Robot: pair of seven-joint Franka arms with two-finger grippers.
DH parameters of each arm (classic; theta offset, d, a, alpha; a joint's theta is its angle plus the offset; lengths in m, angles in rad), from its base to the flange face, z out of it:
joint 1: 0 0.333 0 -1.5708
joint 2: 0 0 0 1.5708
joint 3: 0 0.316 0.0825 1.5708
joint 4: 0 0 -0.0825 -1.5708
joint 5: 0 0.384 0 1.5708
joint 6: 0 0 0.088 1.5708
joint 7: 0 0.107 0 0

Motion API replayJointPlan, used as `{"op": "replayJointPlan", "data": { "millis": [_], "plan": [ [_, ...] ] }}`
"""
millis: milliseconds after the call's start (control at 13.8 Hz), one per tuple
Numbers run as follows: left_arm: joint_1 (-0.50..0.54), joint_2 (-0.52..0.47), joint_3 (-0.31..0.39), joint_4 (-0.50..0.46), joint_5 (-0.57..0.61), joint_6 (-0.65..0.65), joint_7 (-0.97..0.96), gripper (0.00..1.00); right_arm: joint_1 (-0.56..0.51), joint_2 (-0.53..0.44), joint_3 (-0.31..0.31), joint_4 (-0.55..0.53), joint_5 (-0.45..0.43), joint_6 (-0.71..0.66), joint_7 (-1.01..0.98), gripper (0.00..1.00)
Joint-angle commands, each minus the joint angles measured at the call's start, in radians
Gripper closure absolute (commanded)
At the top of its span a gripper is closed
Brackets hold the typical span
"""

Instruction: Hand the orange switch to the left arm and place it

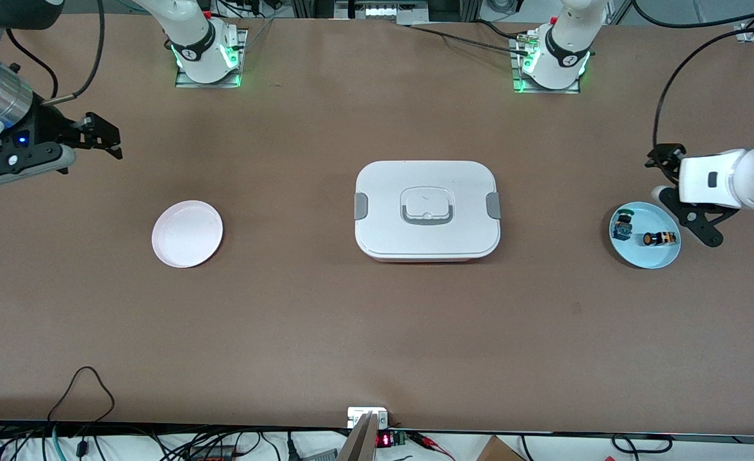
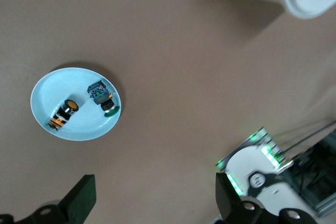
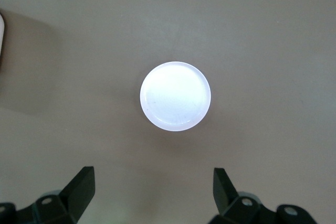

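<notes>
The orange switch (image 1: 660, 239) lies on its side in the blue plate (image 1: 639, 256) at my left arm's end of the desk, beside the green-capped one (image 1: 622, 225). My left hand (image 1: 687, 214), fingers wide, hovers just by that plate (clearly the nearer). My right hand (image 1: 98, 134) waits wide near the pink plate (image 1: 187, 233), the box (image 1: 426, 210) between.

A white box (image 1: 426, 210) with grey clips sits on a brown table (image 1: 377, 333). A pale blue plate (image 1: 657, 257) holds an orange switch (image 1: 660, 239) and a green-capped switch (image 1: 622, 225). Another plate (image 1: 187, 234) is pink.
</notes>
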Motion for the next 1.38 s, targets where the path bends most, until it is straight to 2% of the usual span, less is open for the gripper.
{"op": "replayJointPlan", "data": {
  "millis": [0, 73, 145, 290, 363, 435, 653, 725, 943, 1305],
  "plan": [
    [-0.241, -0.102, 0.269, 0.008, -0.145, -0.012, -0.159, 0.00, 0.002, -0.018, -0.003, -0.002, 0.008, -0.014, 0.015, 0.00],
    [-0.344, -0.131, 0.416, 0.003, -0.202, 0.016, -0.211, 0.00, 0.002, -0.018, -0.003, -0.002, 0.008, -0.014, 0.015, 0.00],
    [-0.419, -0.168, 0.515, -0.030, -0.210, 0.083, -0.277, 0.00, 0.002, -0.018, -0.003, -0.002, 0.008, -0.014, 0.015, 0.00],
    [-0.461, -0.317, 0.553, -0.234, -0.210, 0.311, -0.465, 0.00, 0.001, -0.018, -0.005, -0.002, 0.008, -0.016, 0.015, 0.00],
    [-0.503, -0.378, 0.599, -0.323, -0.209, 0.415, -0.590, 0.00, -0.001, -0.017, -0.006, -0.002, 0.008, -0.016, 0.015, 0.00],
    [-0.538, -0.411, 0.643, -0.363, -0.210, 0.460, -0.638, 0.00, -0.002, -0.017, -0.008, -0.002, 0.008, -0.016, 0.015, 0.00],
    [-0.581, -0.437, 0.697, -0.374, -0.209, 0.493, -0.617, 0.00, -0.004, -0.017, -0.009, -0.002, 0.008, -0.016, 0.015, 0.00],
    [-0.603, -0.437, 0.723, -0.374, -0.209, 0.484, -0.590, 0.00, -0.004, -0.017, -0.009, -0.002, 0.008, -0.016, 0.015, 0.00],
    [-0.639, -0.438, 0.735, -0.365, -0.210, 0.449, -0.560, 0.00, -0.004, -0.017, -0.009, -0.002, 0.010, -0.016, 0.015, 0.00],
    [-0.709, -0.438, 0.824, -0.357, -0.215, 0.445, -0.560, 0.00, -0.004, -0.017, -0.009, -0.002, 0.008, -0.016, 0.015, 0.00]
  ]
}}
